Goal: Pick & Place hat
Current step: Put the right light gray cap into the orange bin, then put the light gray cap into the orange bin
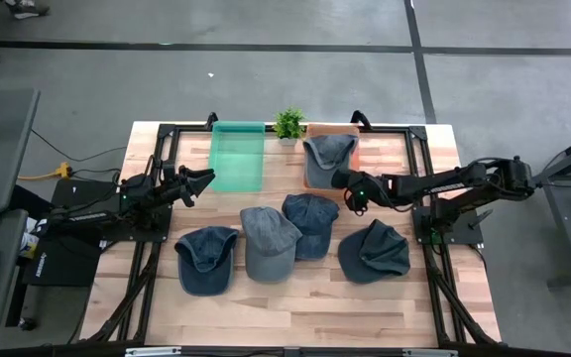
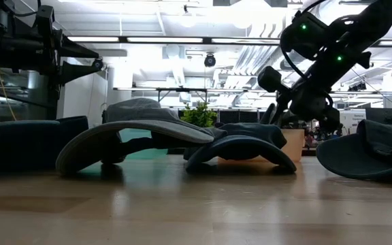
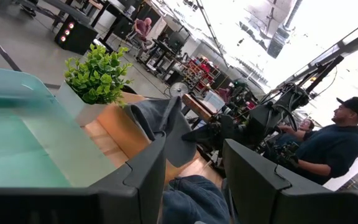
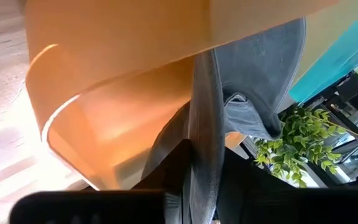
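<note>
A grey-blue denim hat (image 1: 327, 150) lies in the orange bin (image 1: 354, 147) at the table's far side; it also fills the right wrist view (image 4: 260, 56). My right gripper (image 1: 347, 189) stands at the bin's near end, shut on this hat. Three more denim hats (image 1: 206, 259), (image 1: 269, 241), (image 1: 311, 224) and a fourth (image 1: 375, 251) rest on the table, brims on the wood. My left gripper (image 1: 203, 181) waits open near the table's left edge, beside the green bin (image 1: 237, 156). My right gripper (image 4: 201, 183) pinches the hat's brim (image 4: 205, 124) between its two fingers, the brim standing edge-on between them. The fingers reach in from the bin's near end, slanting toward the far edge. The crown (image 4: 263, 68) lies within the orange bin's walls.
A small potted plant (image 1: 287, 124) stands between the green and orange bins at the far edge. The four loose hats fill the table's middle. Bare wood lies along the near edge (image 1: 285, 317). A person in a black cap (image 3: 331, 146) stands beyond the table.
</note>
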`<control>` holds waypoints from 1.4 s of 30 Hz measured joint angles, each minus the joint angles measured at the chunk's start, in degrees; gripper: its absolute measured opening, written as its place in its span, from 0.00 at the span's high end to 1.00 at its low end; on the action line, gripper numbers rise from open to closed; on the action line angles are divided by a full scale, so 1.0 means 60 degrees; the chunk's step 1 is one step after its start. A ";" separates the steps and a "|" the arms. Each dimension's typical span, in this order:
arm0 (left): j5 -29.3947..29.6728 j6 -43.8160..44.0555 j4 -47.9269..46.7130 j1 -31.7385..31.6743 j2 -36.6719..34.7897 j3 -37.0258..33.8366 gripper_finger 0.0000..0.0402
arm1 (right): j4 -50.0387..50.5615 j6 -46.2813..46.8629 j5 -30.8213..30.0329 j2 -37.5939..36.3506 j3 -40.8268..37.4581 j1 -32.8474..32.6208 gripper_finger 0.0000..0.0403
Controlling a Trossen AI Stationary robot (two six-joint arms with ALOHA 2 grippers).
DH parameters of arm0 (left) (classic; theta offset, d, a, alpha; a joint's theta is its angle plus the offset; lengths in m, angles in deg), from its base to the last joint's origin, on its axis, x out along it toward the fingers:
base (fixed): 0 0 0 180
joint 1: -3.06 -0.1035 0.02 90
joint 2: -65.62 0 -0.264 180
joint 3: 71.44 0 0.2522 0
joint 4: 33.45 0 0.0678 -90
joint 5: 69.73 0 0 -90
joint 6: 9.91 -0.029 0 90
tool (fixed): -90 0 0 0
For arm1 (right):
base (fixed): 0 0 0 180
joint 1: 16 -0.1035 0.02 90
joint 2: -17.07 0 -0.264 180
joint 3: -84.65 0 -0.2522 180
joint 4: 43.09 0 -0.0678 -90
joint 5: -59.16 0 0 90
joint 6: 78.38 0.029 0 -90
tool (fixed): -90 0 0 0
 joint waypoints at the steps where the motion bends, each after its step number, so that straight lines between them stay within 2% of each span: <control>1: 0.0002 0.0000 0.0000 -0.0002 -0.0004 0.0000 0.60 | -0.0023 0.0006 -0.0012 0.0000 0.0000 0.0042 0.88; 9: 0.0000 0.0000 0.0000 -0.0004 -0.0004 0.0000 0.60 | -0.0469 0.0036 -0.0072 -0.0001 0.0000 0.0496 0.81; 16: -0.0002 -0.0001 0.0000 0.0000 -0.0001 0.0000 0.60 | -0.0584 0.0334 0.0019 -0.0004 0.0000 0.0520 0.70; 26: 0.0000 0.0000 0.0000 -0.0001 -0.0002 0.0000 0.60 | -0.1079 0.0507 -0.1368 -0.0004 0.0000 0.0535 0.55; 36: 0.0000 0.0001 0.0000 -0.0002 -0.0003 0.0000 0.60 | -0.1111 0.0870 -0.2552 -0.0098 0.0000 0.0766 0.54; 42: -0.0002 -0.0001 0.0000 -0.0001 -0.0003 0.0000 0.60 | -0.1123 0.1044 -0.3060 -0.1026 0.0000 0.0757 0.53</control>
